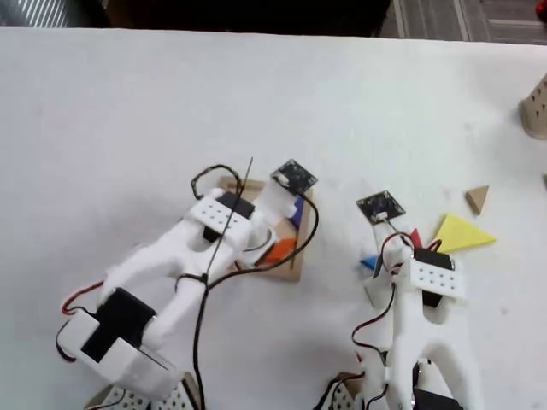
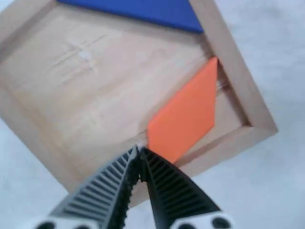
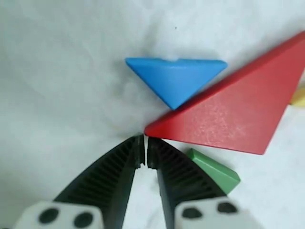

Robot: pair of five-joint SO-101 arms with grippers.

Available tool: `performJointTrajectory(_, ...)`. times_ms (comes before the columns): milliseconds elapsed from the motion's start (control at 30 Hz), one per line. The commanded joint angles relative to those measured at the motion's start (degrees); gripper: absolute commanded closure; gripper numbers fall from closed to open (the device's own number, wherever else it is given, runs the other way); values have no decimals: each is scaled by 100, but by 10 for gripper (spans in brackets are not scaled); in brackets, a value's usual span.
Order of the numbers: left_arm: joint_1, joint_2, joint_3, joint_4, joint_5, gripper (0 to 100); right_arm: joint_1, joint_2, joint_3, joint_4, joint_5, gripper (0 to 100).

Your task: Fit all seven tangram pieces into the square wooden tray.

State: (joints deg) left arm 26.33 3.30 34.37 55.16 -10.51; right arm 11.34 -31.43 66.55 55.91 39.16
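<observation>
The square wooden tray (image 1: pixel 291 272) is shown beneath the left arm, with an orange parallelogram (image 2: pixel 183 117) and a dark blue piece (image 2: pixel 143 9) set inside it. The left gripper (image 2: pixel 139 151), closed and empty, is held at the parallelogram's corner. The right gripper (image 3: pixel 144 140), likewise closed on nothing, is held beside a red triangle (image 3: pixel 233 114), a light blue triangle (image 3: pixel 176 76) and a green piece (image 3: pixel 214 171) on the table (image 1: pixel 128 102).

The square wooden tray (image 2: pixel 245 90) holds an orange parallelogram piece (image 2: pixel 183 114) near one corner and a dark blue piece (image 2: pixel 143 9) beside it. Right of the tray, a light blue triangle (image 3: pixel 176 76) touches a red triangle (image 3: pixel 228 117), with a yellow triangle (image 1: pixel 461 232) farther right.
</observation>
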Motion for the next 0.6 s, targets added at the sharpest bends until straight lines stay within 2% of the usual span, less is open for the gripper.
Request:
performJointTrajectory(0, -189, -57, -88, 325, -88, 978, 22, -92, -26, -57, 62, 981)
performJointTrajectory(200, -101, -1042, 149, 264, -62, 978, 13, -92, -26, -57, 62, 981)
performJointTrajectory(400, 1165, -2334, 1609, -519, -53, 978, 13, -92, -26, -57, 62, 981)
performJointTrajectory(467, 1534, -2369, 1688, -536, -44, 978, 13, -92, -26, -57, 62, 981)
performJointTrajectory(567, 1666, -2070, 1503, -624, 273, 978, 13, -92, -26, -57, 62, 981)
